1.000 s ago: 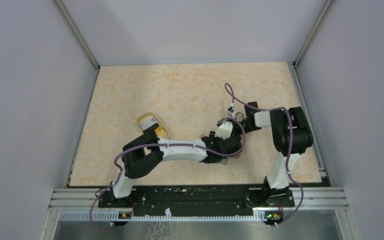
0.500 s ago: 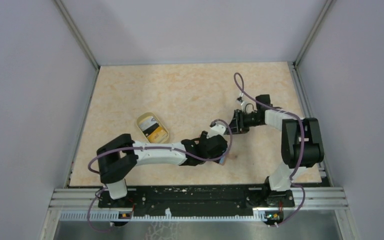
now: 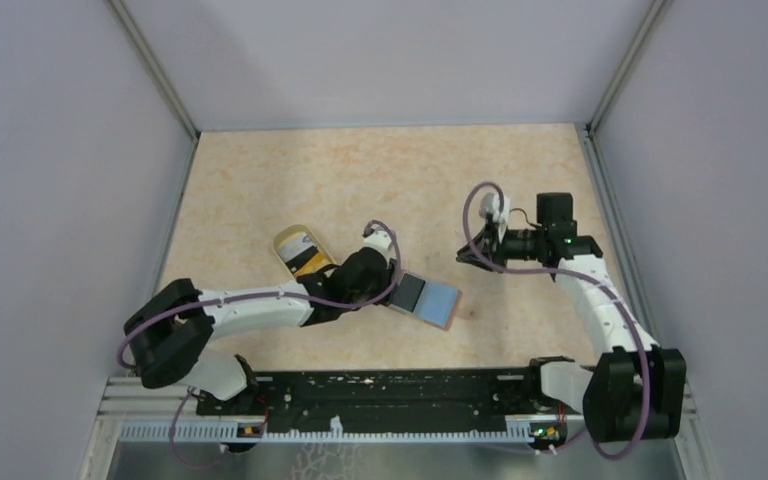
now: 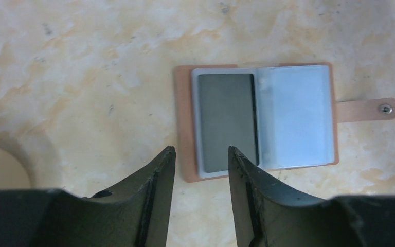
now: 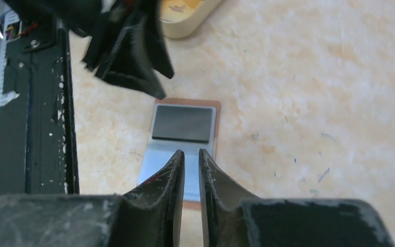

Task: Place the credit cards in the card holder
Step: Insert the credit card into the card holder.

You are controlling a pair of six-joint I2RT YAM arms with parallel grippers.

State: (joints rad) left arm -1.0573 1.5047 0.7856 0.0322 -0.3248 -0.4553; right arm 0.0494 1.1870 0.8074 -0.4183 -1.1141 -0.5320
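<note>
At the near edge of the table (image 3: 360,180) the black rail (image 3: 390,390) carries both arm bases. Just beyond it, roughly midway between the arms, the card holder (image 3: 426,299) lies flat and opened out. Its reddish-brown outside shows only as a thin border around the light blue lining. In the left wrist view it reads as two pockets side by side. One holds a dark grey card-shaped rectangle (image 4: 226,121). The other is bare pale blue, and from its outer edge a brown strap (image 4: 367,109) with a small metal snap lies flat on the table. The left gripper (image 3: 392,287) hovers at the dark-pocket end of the holder with its fingers (image 4: 159,180) spread apart and nothing between them. One fingertip stands just off the holder's brown edge and the other over the dark rectangle; whether either touches cannot be told. A little farther back, behind the left wrist, sits the opaque cream-yellow oblong tray, with the orange-yellow of the credit cards (image 3: 314,266) showing inside it. It is near the holder but apart from it. Farther toward the right side, the right gripper (image 3: 466,257) points back toward the holder and is well clear of it. Its fingers (image 5: 172,175) are drawn almost together with only a thin slit between them, pinching nothing. The holder's pale blue half shows beyond their tips.
</note>
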